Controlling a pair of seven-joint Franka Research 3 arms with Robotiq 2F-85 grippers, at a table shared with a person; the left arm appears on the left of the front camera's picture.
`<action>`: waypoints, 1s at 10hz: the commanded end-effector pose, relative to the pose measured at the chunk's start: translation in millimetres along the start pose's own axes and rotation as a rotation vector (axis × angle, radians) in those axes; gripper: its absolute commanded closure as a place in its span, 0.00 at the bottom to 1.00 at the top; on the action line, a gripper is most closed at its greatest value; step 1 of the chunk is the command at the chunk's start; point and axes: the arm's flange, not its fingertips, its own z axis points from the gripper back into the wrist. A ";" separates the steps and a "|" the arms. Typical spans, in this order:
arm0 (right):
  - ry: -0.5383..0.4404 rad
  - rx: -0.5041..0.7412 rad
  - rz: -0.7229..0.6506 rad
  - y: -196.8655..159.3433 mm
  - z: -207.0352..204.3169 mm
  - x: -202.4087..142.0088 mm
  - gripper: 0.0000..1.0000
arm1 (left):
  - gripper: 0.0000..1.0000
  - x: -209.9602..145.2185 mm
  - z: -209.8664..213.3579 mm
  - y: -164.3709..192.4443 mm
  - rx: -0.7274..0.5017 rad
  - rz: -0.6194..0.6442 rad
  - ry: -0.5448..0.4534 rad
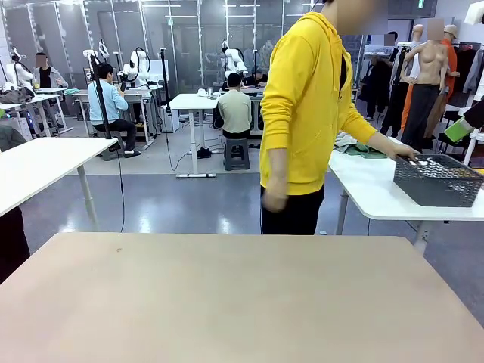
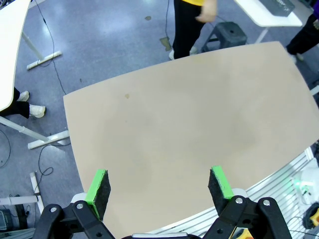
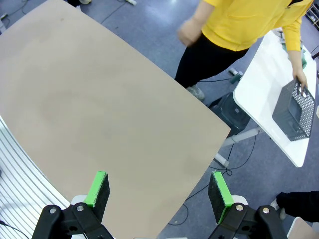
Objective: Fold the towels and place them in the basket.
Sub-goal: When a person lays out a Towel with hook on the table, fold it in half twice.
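The dark grey lattice basket (image 1: 439, 180) stands on a white side table (image 1: 370, 193) at the far right, and it also shows in the right wrist view (image 3: 295, 110). A person in a yellow hoodie (image 1: 306, 106) stands at the far edge of my beige table (image 1: 227, 302) with one hand (image 1: 404, 153) on the basket's rim. Crumpled green and pale cloth (image 1: 357, 145) lies behind that arm; I cannot tell whether it is the towels. My left gripper (image 2: 158, 175) and right gripper (image 3: 158, 178) hang open high above the bare tabletop, holding nothing.
The person's other hand (image 1: 272, 198) hangs by their side. A second white table (image 1: 38, 170) stands at the left. A grey stool (image 2: 228, 34) sits on the floor beyond the table's far edge. Other people work at desks far behind.
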 end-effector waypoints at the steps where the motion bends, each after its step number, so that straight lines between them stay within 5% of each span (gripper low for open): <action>1: -0.001 -0.001 0.000 -0.1 0.5 0.4 0.00 | 0.00 0.2 -0.2 -1.0 -0.001 -0.008 0.000; 10: -0.001 -0.001 0.000 -0.1 0.5 0.4 0.00 | 0.00 0.2 -0.2 -1.0 -0.001 -0.008 0.000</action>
